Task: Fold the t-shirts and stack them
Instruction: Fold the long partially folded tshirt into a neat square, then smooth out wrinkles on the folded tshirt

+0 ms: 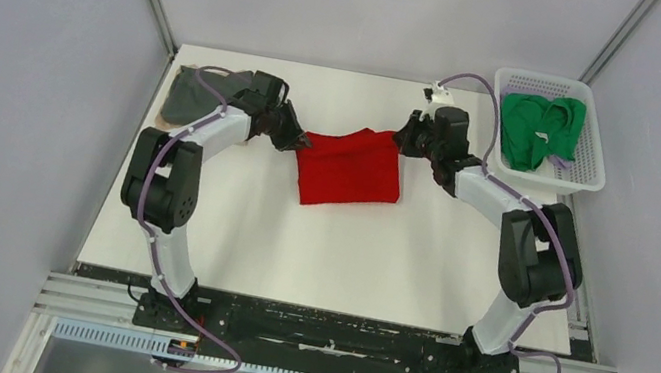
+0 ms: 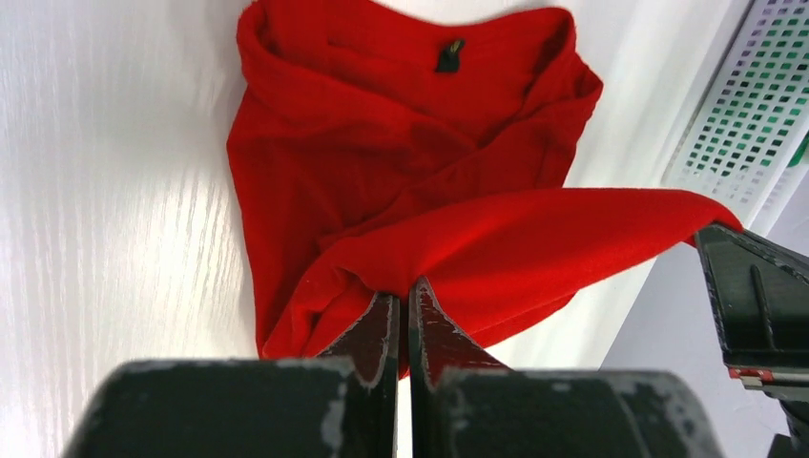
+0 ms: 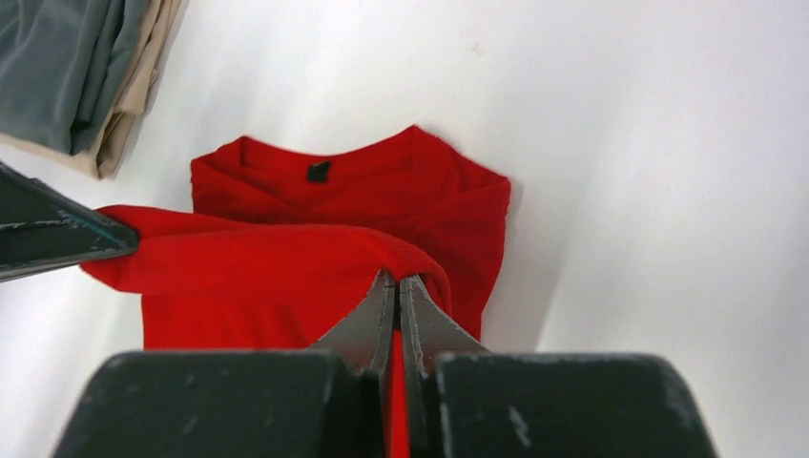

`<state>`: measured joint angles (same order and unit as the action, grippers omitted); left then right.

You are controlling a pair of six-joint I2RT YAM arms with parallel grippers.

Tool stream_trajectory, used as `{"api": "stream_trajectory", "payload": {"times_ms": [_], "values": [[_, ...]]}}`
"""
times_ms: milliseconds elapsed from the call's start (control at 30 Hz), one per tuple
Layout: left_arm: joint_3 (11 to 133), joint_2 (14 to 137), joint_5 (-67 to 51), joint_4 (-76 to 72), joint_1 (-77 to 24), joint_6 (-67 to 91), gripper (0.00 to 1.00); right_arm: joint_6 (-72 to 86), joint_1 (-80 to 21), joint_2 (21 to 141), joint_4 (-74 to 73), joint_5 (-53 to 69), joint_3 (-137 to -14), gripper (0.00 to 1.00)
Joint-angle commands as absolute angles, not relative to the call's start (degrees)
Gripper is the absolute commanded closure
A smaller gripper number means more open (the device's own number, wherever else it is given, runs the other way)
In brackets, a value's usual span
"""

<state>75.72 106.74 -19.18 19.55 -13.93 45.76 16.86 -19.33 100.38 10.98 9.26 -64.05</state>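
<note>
L claw point(image 1: 299, 141): closed, pinching red shirt point(image 1: 351, 168) at far-left corner.
R claw point(image 1: 405, 140): closed on far-right corner.
Red shirt: mid-table point(image 1: 345, 260), held edge stretched btwn claws.
Grey shirt point(image 1: 192, 94): far-left, atop tan shirt point(image 3: 124, 119).
Green shirt point(image 1: 541, 129): in basket point(image 1: 591, 180), far-right.

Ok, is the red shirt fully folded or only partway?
Partway. The red shirt is doubled over, but the left claw and right claw each pinch one edge, holding it raised above the rest.
</note>
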Motion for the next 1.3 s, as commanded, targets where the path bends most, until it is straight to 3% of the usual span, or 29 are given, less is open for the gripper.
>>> {"api": "stream_trajectory", "payload": {"times_ms": [0,233,333,367,400,500,533,867,1100,1267], "values": [[80.04,108.64,-17.39,18.59,-12.57,43.59,0.98,16.47,-18.02,104.76,17.23,10.62,-69.16,1.00],[80.95,110.98,-15.12,19.10,-11.78,44.21,0.97,17.14,-17.75,110.53,19.10,13.07,-73.28,1.00],[82.45,112.90,-15.13,19.41,-11.54,44.12,0.82,17.59,-17.58,112.32,20.39,13.23,-74.06,0.92],[82.91,113.34,-15.04,19.51,-11.43,44.25,0.74,17.62,-17.50,113.19,20.56,13.37,-74.52,0.81],[83.49,113.62,-14.94,19.51,-11.27,44.46,0.61,17.75,-17.41,113.82,20.29,13.52,-75.49,0.64],[85.33,112.52,-15.34,19.56,-10.99,44.74,0.13,16.51,-17.23,114.87,16.35,14.83,-79.27,0.26],[85.63,111.31,-15.75,19.51,-10.99,44.50,0.01,15.71,-17.23,114.69,13.98,15.34,-80.18,0.03],[77.58,100.84,-17.69,15.89,-13.73,44.74,0.00,18.14,-17.60,102.26,19.77,27.35,-64.57,0.02],[82.70,108.62,-19.95,13.89,-16.69,45.53,0.00,19.87,-19.60,105.80,20.71,30.26,-64.46,0.02],[96.50,119.48,-17.39,21.02,-16.49,42.24,0.00,18.50,-19.59,112.61,17.19,31.55,-71.82,0.02]]}}
